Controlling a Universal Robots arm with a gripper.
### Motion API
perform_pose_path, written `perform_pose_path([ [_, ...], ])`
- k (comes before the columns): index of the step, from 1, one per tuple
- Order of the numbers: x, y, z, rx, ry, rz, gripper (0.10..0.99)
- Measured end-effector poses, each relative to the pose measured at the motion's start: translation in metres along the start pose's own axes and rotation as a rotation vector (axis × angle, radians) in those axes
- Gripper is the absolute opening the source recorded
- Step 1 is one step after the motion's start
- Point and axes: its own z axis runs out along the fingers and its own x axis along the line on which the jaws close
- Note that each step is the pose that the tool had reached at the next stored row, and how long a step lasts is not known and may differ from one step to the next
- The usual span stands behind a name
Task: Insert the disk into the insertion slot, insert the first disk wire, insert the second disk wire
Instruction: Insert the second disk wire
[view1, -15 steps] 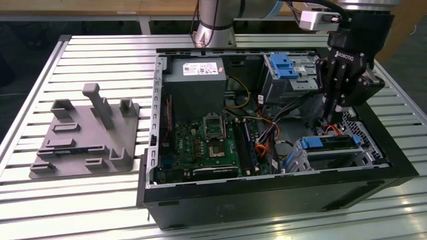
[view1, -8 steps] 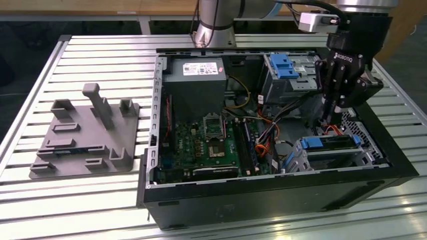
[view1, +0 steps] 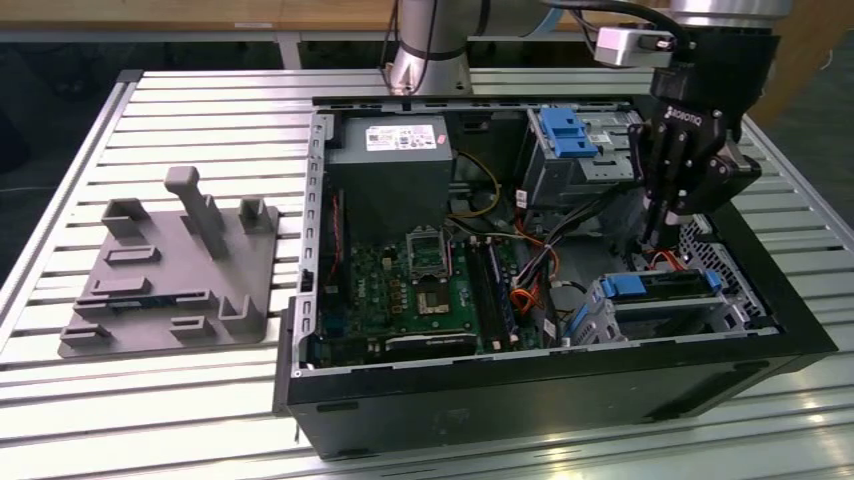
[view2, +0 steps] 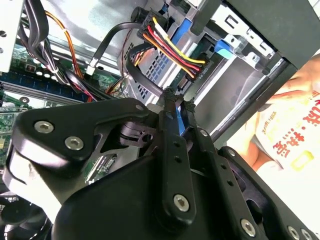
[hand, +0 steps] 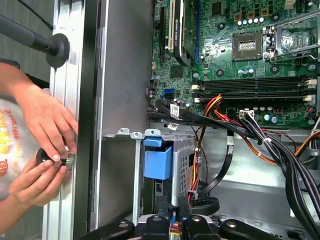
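- In the exterior view, bright, even light falls from above; the slatted worktop (view1: 200, 100) glares, nearly white along its front.
- The inside of the computer case (view1: 534, 385) sits dimmer, shaded by its walls.
- In the second wrist view, the black tool (view2: 176, 102) looms dark with dull highlights; the metal panel (view2: 95, 20) and a person's shirt (view2: 295, 125) wash out.
- In the first wrist view, the motherboard (hand: 240, 65) is evenly lit.
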Motion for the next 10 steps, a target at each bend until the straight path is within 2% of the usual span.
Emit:
perform_pose_path([
  [5,-0.0009,0.0000,0.0004,0.000,0.0076,0.000,0.196],
  [10,-0.0010,0.0000,0.0006,0.000,0.0072,0.000,0.196],
])
